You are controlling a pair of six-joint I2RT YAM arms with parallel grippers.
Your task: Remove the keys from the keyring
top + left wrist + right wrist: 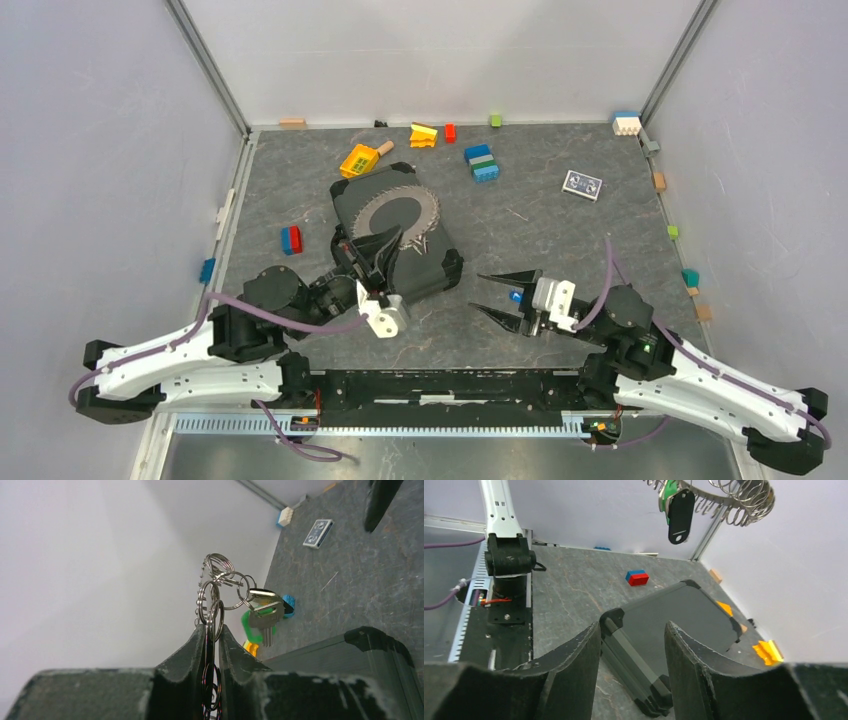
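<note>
Keyring, in left gripper, over black case.

Keyring over case, mid table; card deck rt-rear.

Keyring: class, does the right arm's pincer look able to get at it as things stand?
Probably yes: the right pincer stands open, nothing lies between them, and the left pincer holds the keyring up clear of the black case.

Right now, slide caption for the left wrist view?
Left tool clamps the keyring; split rings, a key and a green tag beyond its tips, dark case alongside.
</note>
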